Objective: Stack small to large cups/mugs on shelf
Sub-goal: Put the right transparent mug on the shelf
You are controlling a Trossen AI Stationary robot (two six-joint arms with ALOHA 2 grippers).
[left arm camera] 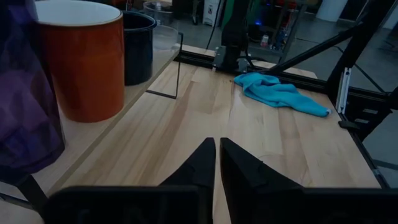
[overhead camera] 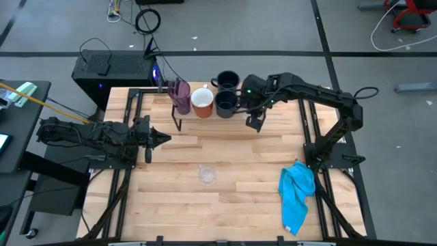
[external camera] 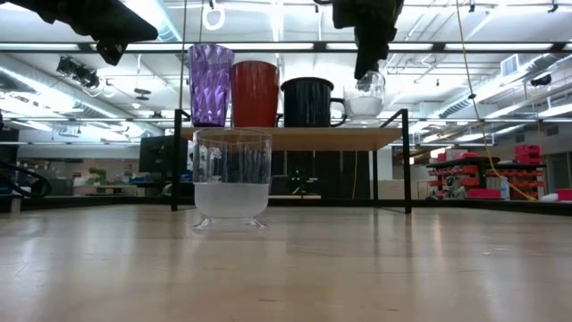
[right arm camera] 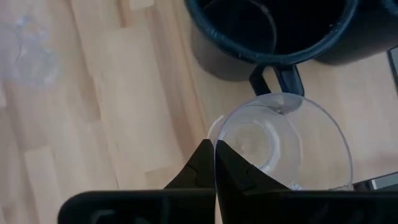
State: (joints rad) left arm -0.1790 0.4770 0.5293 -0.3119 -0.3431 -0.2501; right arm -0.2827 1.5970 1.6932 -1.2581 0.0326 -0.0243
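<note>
Nearest you, the blue cloth (overhead camera: 297, 195) lies crumpled at the table's near right, close to the right edge and just in front of the right arm's base. To its left, a small clear cup (overhead camera: 207, 175) stands alone on open wooden tabletop (overhead camera: 239, 205), with bare planks all around it; in the low view its smooth, ribbed plastic wall is see-through and the lower part looks frosted.

Farther back on the left, the left gripper (overhead camera: 162, 139) hovers above the table with its dark fingers nearly pressed together and nothing between them. You have free room between it and the shelf (external camera: 357, 138).

The shelf runs along the far edge, a light wood plank on thin black legs. On it, left to right, stand the faceted translucent purple tumbler (overhead camera: 180, 96), the glossy orange-brown mug (overhead camera: 202, 102) with its white inside, and a black mug (overhead camera: 226, 103); a second black mug (overhead camera: 228, 80) sits just behind it, hidden in the low view.

At the shelf's right end, the right gripper (overhead camera: 255, 120) pinches the rim of a second clear cup (right arm camera: 280, 143), touching or just above the plank; you cannot tell which. The cup sits close beside the black mug's handle, and the shelf's right edge is near.
</note>
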